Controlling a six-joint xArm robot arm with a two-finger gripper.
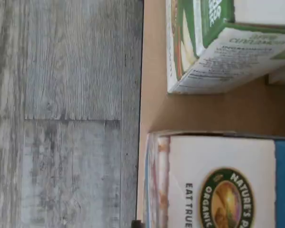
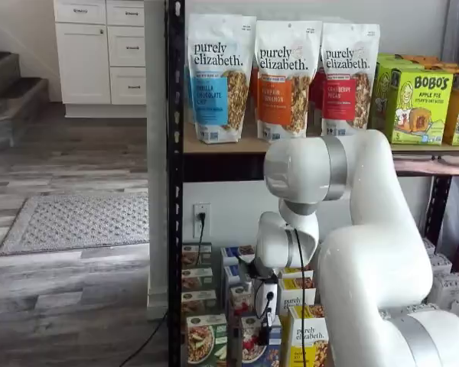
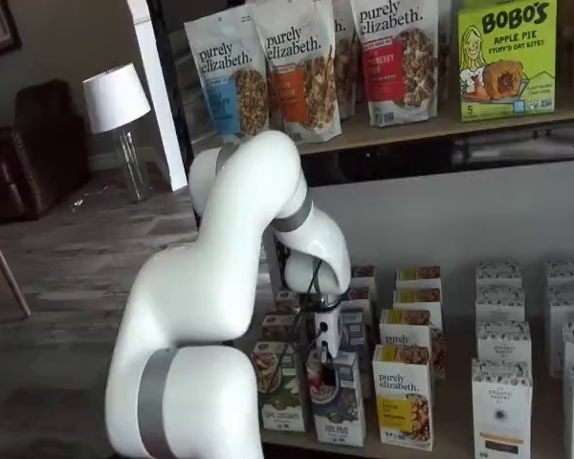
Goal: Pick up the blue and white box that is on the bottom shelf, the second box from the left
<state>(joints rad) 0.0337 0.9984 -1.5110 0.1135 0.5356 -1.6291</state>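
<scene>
Two cartons crowd target: green carton (image 2: 206, 339) and yellow "purely elizabeth" carton (image 3: 404, 397) flank blue and white box (image 3: 339, 411) at front edge of bottom shelf (image 1: 154, 111). Risk, my guess: fingers clip a neighbour or tip box off front edge if descent drifts sideways. Gripper (image 3: 327, 375) hangs just above box top, roughly centred over it. Jaws mostly hidden by cable and body, so can't tell if spread or closed. Wrist view shows white box top under camera, green carton beside it.

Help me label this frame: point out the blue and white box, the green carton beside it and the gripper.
blue and white box (image 3: 342, 413): a shelf view, front panel.
green carton (image 3: 282, 392): a shelf view, front face.
gripper (image 3: 326, 373): a shelf view, black fingers above the box.
</scene>
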